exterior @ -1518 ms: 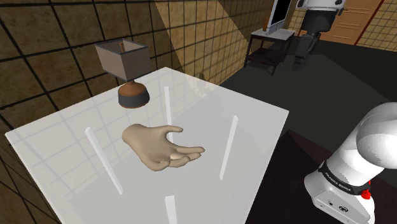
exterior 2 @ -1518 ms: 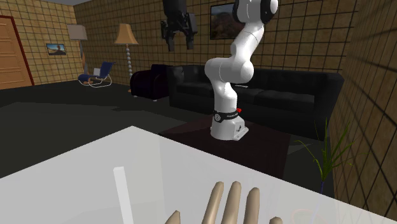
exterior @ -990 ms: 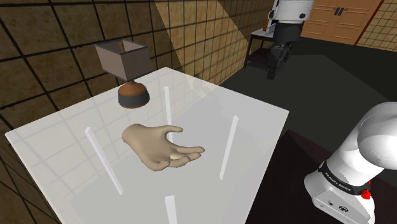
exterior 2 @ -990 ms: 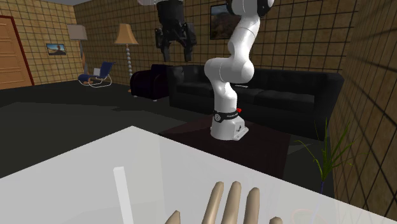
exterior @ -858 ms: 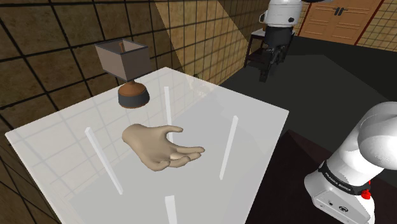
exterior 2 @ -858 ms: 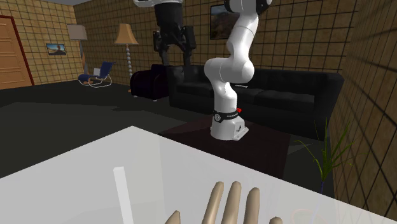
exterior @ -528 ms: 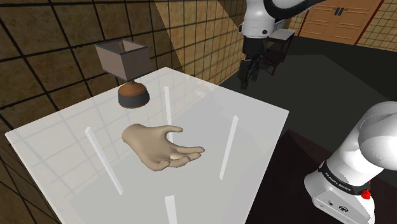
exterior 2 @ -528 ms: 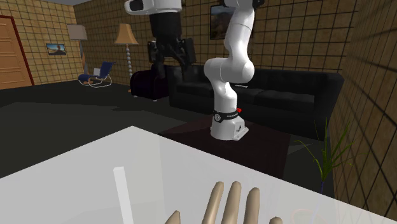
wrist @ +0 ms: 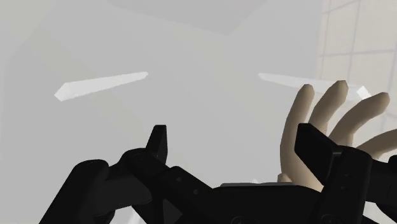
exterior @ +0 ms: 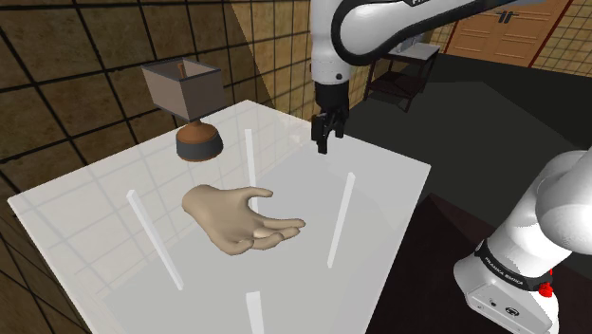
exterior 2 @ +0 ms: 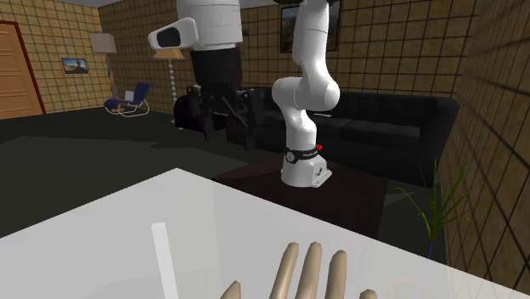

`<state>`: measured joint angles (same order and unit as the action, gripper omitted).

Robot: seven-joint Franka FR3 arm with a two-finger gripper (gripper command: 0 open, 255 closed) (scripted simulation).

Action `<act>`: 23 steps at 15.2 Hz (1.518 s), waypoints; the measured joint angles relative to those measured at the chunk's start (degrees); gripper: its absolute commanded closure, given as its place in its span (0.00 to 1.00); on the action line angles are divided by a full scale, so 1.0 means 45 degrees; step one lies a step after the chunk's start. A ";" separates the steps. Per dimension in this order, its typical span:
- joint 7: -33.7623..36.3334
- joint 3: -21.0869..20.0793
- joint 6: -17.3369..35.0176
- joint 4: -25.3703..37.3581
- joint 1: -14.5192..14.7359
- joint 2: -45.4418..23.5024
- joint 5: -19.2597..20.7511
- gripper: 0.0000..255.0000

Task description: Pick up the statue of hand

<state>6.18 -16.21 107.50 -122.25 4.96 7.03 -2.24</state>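
Note:
The hand statue (exterior: 237, 219) is tan and lies flat, palm up, in the middle of the glossy white table (exterior: 379, 180), fingers toward the shoulder view's right. My black gripper (exterior: 324, 144) hangs open and empty above the table's far right part, well clear of the statue. In the second exterior view the gripper (exterior 2: 228, 132) points down with its fingers spread, beyond the table (exterior 2: 170, 221), and the statue's fingertips (exterior 2: 311, 270) show at the bottom edge. In the wrist view the statue's fingers (wrist: 331, 118) lie just beyond the gripper (wrist: 238, 147), by one fingertip.
A lamp-like piece (exterior: 194, 102) with a boxy grey top and brown base stands at the table's far left. Past the table are a dark side table (exterior: 403, 71) and a wooden door (exterior: 512, 28). My stand (exterior: 517, 261) is at lower right. A black sofa (exterior 2: 382, 127) stands behind it.
The arm has swung down and toward the shoulder view's left, bringing the gripper from high beyond the table to just above its far part. The statue has not moved; the fingers stay apart.

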 measured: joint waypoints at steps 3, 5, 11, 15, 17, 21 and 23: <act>0.0512 -0.0313 0.0175 0.1126 0.0193 -0.1527 0.0538 0.00; 0.0979 -0.0528 0.0340 0.1950 0.0435 -0.2693 0.0967 0.00; 0.1924 -0.0725 0.0174 0.4692 0.1295 -0.5868 0.2234 0.00; 0.2344 -0.0655 -0.0268 0.6946 0.2067 -0.8050 0.2987 0.00; 0.2421 -0.0592 -0.0533 0.7913 0.2382 -0.8907 0.3243 0.00; 0.2543 -0.0522 -0.0215 0.8101 0.2550 -0.9475 0.3417 0.00; 0.2613 -0.0495 0.0049 0.8011 0.2593 -0.9660 0.3474 0.00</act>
<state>17.94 -18.44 107.72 -86.20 16.63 -36.44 13.40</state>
